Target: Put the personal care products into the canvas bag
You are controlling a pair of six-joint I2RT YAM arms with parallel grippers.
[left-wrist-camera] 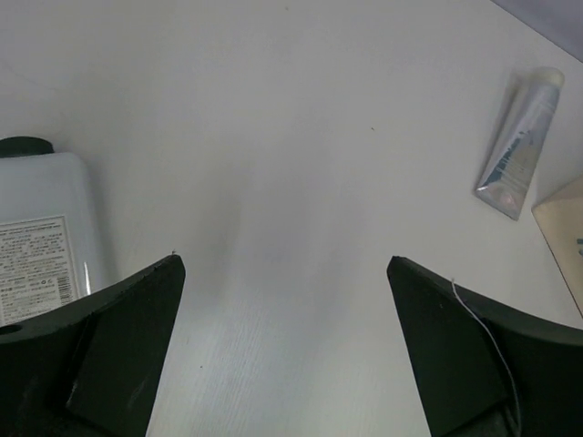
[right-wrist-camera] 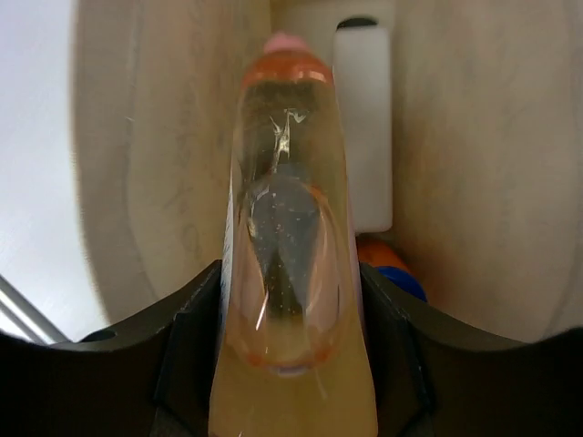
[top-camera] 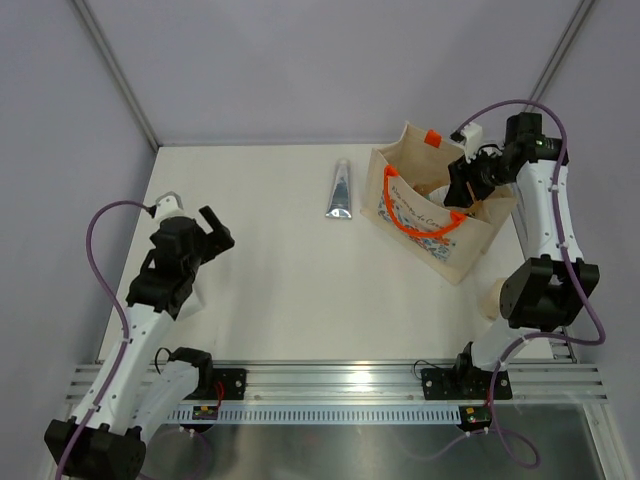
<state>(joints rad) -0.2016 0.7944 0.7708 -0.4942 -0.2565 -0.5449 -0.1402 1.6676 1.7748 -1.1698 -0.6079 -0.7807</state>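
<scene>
- Top external: canvas bag (top-camera: 425,222) stood upright at far right of tabletop (top-camera: 280,270), mouth open, near orange handle hanging down over its front. Right gripper (top-camera: 466,184) was at the bag's mouth w/ sth held; contents hard to read from this angle. Silver tube (top-camera: 341,190) lay flat on tabletop, just left of the bag, not touching it. Left gripper (top-camera: 213,228) hovered over the near-left area, well apart from the bag. Pale rounded thing (top-camera: 492,297) sat by the right arm's elbow; couldn't tell if it was a product.
- Left wrist: left gripper (left-wrist-camera: 282,273) had its jaws spread wide, nothing between them, only bare tabletop below. White bottle (left-wrist-camera: 41,241) w/ dark cap (left-wrist-camera: 25,146) lay just beside the left finger, label up, untouched. Silver tube (left-wrist-camera: 519,146) was farther off at upper right, w/ a corner of the canvas bag (left-wrist-camera: 565,228) next to it.
- Right wrist: right gripper (right-wrist-camera: 290,319) was clamped on the peach-pink bottle (right-wrist-camera: 287,209), cap pointing away, canvas walls on both sides, so the bottle was inside the bag's mouth but not let go. Deeper in: a white item (right-wrist-camera: 364,127), type unclear, and a bit of the orange-blue bottle (right-wrist-camera: 390,270).
- Progress, my est.: at least 2 items in the bag, a 3rd in hand and abt to be dropped. Left to do: release that one, then the silver tube and white bottle. Green bottle not seen in any view; prob. in the bag, but can't confirm.
</scene>
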